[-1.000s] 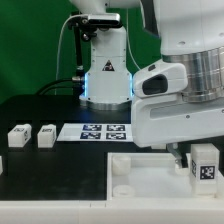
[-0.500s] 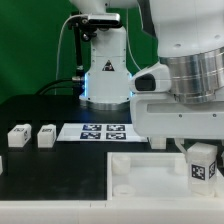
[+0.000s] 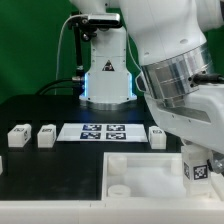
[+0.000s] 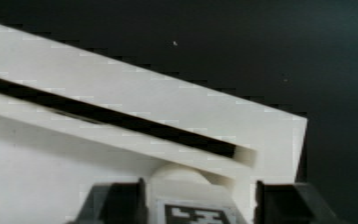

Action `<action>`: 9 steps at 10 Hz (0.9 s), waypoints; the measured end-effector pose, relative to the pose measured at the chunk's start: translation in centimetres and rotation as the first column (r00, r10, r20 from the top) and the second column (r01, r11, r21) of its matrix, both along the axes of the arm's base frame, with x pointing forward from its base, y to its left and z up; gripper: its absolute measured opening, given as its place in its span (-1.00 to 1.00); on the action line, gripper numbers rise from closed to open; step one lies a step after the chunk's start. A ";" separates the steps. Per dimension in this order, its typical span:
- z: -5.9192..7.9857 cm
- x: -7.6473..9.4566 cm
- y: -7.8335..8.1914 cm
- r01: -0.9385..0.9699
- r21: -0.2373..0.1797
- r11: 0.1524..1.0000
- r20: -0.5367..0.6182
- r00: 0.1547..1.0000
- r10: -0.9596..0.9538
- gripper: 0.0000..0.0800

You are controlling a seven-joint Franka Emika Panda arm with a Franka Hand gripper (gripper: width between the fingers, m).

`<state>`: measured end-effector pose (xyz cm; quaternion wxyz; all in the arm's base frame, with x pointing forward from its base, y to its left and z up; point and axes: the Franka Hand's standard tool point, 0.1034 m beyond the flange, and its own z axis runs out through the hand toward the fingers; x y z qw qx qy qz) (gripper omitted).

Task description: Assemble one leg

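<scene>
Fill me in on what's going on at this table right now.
The robot arm's gripper is shut on a white tagged leg, holding it over the near right corner of the large flat white piece. Three more legs, and, stand loose by the marker board.

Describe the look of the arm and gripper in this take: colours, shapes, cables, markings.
The arm is glossy white with rounded, bulky housings and a ribbed grey band round one joint. Its base carries a dark triangular marking, with black cables looping beside it. The gripper shows only dark fingers in the wrist view.
</scene>
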<state>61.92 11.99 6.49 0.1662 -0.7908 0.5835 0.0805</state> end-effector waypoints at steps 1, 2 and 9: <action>0.0 0.0 0.0 -0.022 -0.002 1.000 0.008 1.000 0.022 -0.25; 0.0 0.0 0.0 -0.048 -0.004 0.999 0.017 0.999 0.049 -0.07; 0.4 0.3 -1.1 -0.777 -0.226 0.588 0.127 0.575 0.808 0.62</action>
